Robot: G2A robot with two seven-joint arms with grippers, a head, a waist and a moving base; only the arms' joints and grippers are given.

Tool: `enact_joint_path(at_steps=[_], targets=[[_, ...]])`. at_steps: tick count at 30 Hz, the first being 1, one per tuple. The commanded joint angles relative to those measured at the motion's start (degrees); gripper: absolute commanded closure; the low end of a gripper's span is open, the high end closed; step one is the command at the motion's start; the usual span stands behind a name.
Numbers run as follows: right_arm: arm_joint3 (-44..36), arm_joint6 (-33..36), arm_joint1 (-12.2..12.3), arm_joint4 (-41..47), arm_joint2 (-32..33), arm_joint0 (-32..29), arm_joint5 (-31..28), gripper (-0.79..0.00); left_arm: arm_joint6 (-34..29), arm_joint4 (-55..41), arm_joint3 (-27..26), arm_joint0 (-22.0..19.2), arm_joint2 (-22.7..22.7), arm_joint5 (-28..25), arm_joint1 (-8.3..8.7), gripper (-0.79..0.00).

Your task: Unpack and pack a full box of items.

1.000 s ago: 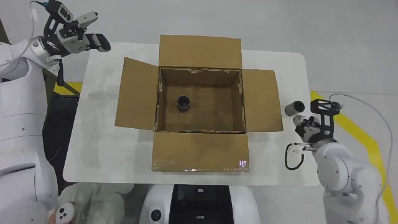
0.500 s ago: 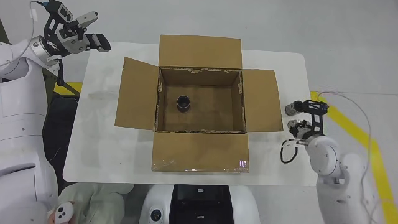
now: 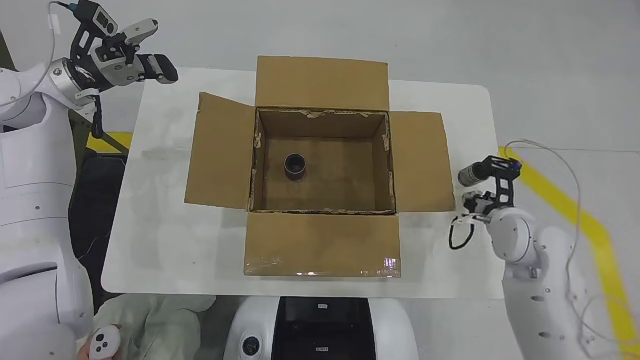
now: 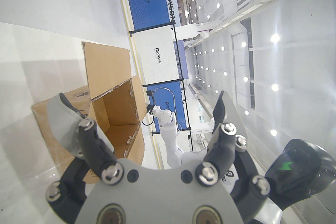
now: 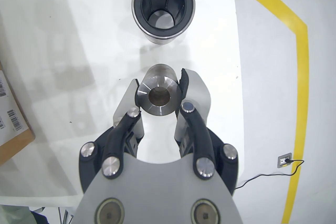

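**Box** (image 3: 322,82): cardboard, centre of the counter (image 3: 160,210), all four flaps folded out so either arm gets a free drop from above. One dark cylindrical part (image 3: 295,167) stands on its floor, left of centre.

**R end effector** (image 5: 158,80): at the counter's right edge, just beyond the box's right flap, clenched on a short steel sleeve (image 5: 158,97). Pads sit on opposite sides of the round wall, bore toward the wrist cam. We judge this cross-dia. grip keeps the sleeve from rolling. We cannot tell whether the sleeve is lifted or resting on the counter.

**Neighbour**: a larger black-lined bearing (image 5: 163,17) sits just beside the sleeve, not touching. It is close enough that a careless swing could knock it.

**L end effector** (image 4: 141,101): released, fingers wide, nothing between them, held by the counter's far-left corner, well apart from the box. We judge it parked clear of the R arm's work.

**In the way**: the right flap lies between the sleeve and the box opening, so any carry needs height over it.
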Motion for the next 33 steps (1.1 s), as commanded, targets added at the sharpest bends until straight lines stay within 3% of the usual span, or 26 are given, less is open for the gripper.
enact_joint_path(at_steps=[1, 12, 13, 17, 27, 33], targets=[[1.29, -0.16, -0.02, -0.12, -0.33, 0.80, 0.43, 0.000, 0.00, 0.00, 0.00, 0.00, 0.00, 0.00, 0.00, -0.785], [5.20, -0.91, -0.09, -0.23, -1.34, 2.87, 2.14, 0.000, 0.00, 0.00, 0.00, 0.00, 0.00, 0.00, 0.00, -0.785], [5.39, -0.94, -0.09, -0.19, -1.37, 2.93, 2.24, -0.037, 0.00, 0.00, 0.00, 0.00, 0.00, 0.00, 0.00, -0.785], [5.96, -1.21, -0.10, -0.14, -1.54, 3.30, 2.67, -0.311, 0.00, 0.00, 0.00, 0.00, 0.00, 0.00, 0.00, -0.785], [5.25, -1.21, -0.02, 0.14, -1.40, 3.30, 3.07, -0.391, 0.00, 0.00, 0.00, 0.00, 0.00, 0.00, 0.00, -0.785], [-0.98, -1.45, 0.21, 0.82, 0.79, 0.41, 3.15, -0.456, 0.00, 0.00, 0.00, 0.00, 0.00, 0.00, 0.00, -0.785]])
